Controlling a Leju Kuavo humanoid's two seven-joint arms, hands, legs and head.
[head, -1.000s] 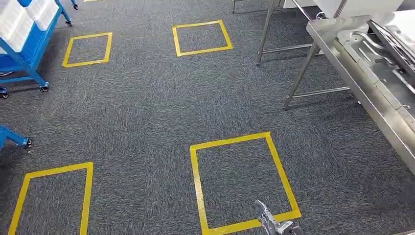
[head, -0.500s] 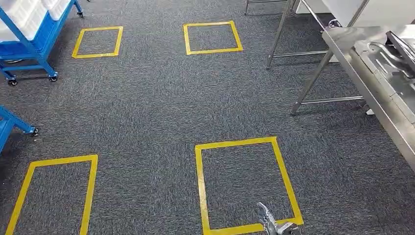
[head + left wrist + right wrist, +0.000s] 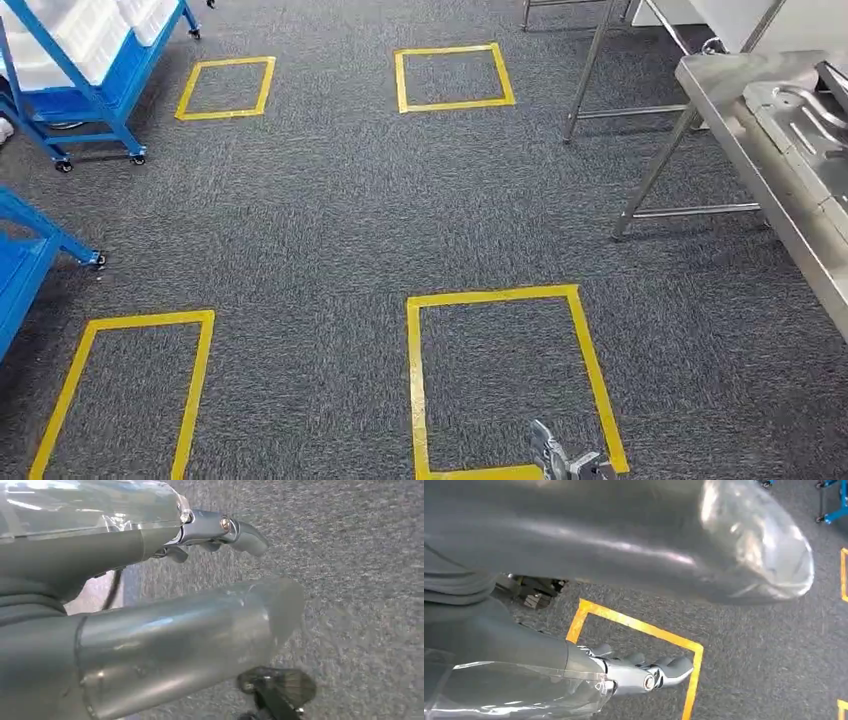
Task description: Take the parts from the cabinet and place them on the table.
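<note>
Head view has the right robot hand [image 3: 568, 464] poking in at the bottom edge, over the near side of a yellow tape square [image 3: 505, 380] on the grey carpet [image 3: 320, 230]. From the right wrist camera its fingers [image 3: 644, 672] reach out straight with nothing between them, above a corner of yellow tape. From the left wrist camera the left robot hand [image 3: 200, 535] hangs over bare carpet, fingers [image 3: 235, 530] loosely extended and apart, holding nothing.

Further out, three more tape squares mark the carpet: one to the near left [image 3: 125, 390] and two at the far side [image 3: 228, 88] [image 3: 452, 77]. At the right edge stands the steel surface [image 3: 770, 180], on thin metal legs, with pressed metal parts [image 3: 800, 115] lying on its top. At the far left is a blue wheeled cabinet [image 3: 85, 75] loaded with white trays [image 3: 60, 35], and a second blue frame [image 3: 30, 265] sits nearer along the left edge.
</note>
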